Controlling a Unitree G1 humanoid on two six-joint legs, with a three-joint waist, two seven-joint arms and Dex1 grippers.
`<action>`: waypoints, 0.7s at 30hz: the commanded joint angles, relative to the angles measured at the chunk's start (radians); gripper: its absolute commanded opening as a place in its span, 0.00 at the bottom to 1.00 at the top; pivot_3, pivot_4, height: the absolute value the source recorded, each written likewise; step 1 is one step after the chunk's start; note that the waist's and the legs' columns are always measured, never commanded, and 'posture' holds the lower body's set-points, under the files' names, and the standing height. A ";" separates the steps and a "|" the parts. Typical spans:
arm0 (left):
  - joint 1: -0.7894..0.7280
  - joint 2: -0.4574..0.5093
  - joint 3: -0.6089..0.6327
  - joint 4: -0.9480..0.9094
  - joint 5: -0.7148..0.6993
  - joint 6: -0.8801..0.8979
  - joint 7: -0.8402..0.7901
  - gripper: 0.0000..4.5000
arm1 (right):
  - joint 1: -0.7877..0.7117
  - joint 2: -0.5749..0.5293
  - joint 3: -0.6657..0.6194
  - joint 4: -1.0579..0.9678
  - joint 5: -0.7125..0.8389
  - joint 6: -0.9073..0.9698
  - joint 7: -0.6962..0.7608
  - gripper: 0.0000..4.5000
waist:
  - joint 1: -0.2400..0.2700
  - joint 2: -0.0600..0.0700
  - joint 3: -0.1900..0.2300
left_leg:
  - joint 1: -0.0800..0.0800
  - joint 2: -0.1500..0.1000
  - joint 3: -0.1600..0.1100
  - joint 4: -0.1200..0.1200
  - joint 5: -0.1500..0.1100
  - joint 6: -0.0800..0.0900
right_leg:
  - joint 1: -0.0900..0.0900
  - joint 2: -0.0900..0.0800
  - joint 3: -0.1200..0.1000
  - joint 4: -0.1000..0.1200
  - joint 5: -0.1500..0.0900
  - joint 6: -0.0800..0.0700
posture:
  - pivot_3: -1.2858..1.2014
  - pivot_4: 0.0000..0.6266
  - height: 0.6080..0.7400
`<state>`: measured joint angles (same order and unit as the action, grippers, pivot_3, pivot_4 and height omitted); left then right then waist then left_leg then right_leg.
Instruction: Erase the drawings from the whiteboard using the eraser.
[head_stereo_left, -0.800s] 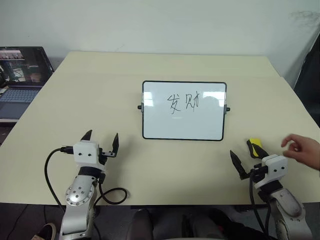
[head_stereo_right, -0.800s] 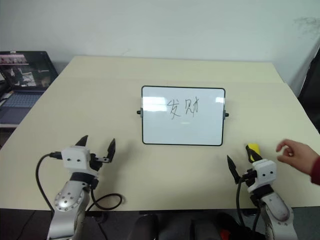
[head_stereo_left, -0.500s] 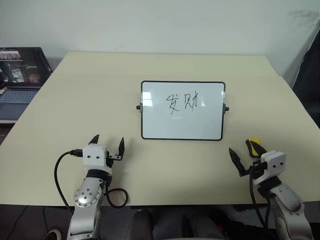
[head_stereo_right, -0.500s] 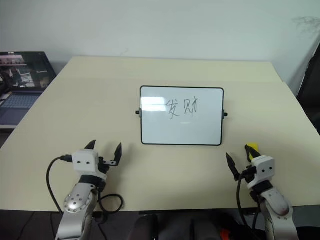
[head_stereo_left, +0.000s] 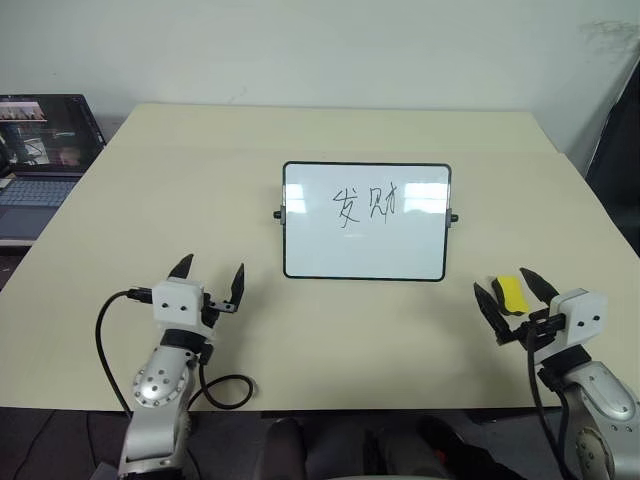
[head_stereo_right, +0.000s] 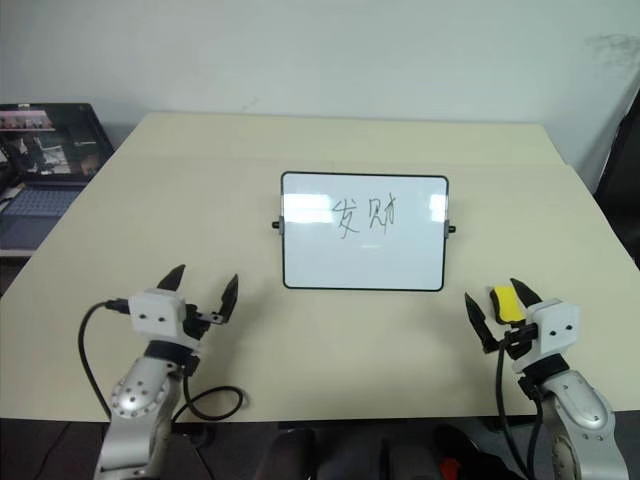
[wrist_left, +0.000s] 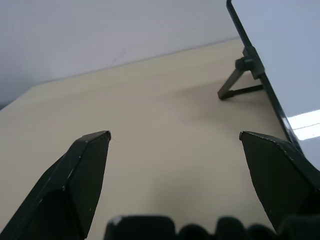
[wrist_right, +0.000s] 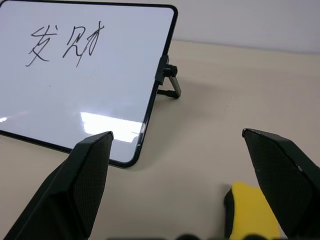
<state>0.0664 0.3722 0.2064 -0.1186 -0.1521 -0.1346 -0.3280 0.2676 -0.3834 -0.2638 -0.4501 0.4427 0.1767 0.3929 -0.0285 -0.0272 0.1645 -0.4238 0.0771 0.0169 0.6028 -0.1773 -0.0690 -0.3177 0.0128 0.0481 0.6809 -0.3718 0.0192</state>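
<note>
Right pincer (head_stereo_left: 516, 297) shifted, now straddling eraser (head_stereo_left: 512, 292), spread; eraser's length runs toward whiteboard (head_stereo_left: 365, 221).

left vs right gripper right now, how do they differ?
The right gripper has the yellow eraser between its open fingers, not clamped; the left gripper has only bare table between its fingers. The right gripper sits off the whiteboard's right corner, the left gripper off its left corner. Both are open, pointing forward, low over the table.
</note>
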 joint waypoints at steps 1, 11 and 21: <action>-0.023 0.104 0.046 -0.059 -0.112 0.045 -0.145 1.00 | -0.005 -0.038 -0.079 -0.110 0.124 0.124 -0.024 0.99 | 0.000 0.001 0.000 | 0.000 0.001 0.000 0.000 0.000 0.000 | 0.000 0.000 0.000 0.000 0.000 0.000 | 0.52 0.24 1.00; -0.101 0.508 0.149 -0.207 -0.506 0.451 -0.548 1.00 | -0.100 -0.093 -0.133 -0.068 0.177 0.296 -0.098 0.99 | -0.003 0.001 0.002 | 0.001 0.002 0.002 -0.004 0.000 0.000 | -0.001 -0.001 0.001 0.000 -0.001 -0.001 | 0.52 0.24 1.00; -0.186 0.574 0.047 -0.323 -0.645 0.618 -0.732 1.00 | -0.135 -0.182 -0.125 -0.112 0.177 0.573 -0.175 0.99 | -0.003 0.002 0.002 | 0.001 0.001 0.007 -0.008 0.000 0.000 | -0.005 0.001 0.006 -0.001 -0.002 -0.002 | 0.52 0.24 1.00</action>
<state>-0.1118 0.9362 0.2716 -0.3985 -0.7716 0.4738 -1.0229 0.1365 -0.5444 -0.3717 -0.5135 0.6123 0.7048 0.2337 -0.0311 -0.0252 0.1668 -0.4228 0.0779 0.0254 0.5943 -0.1775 -0.0693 -0.3232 0.0137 0.0555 0.6801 -0.3736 0.0173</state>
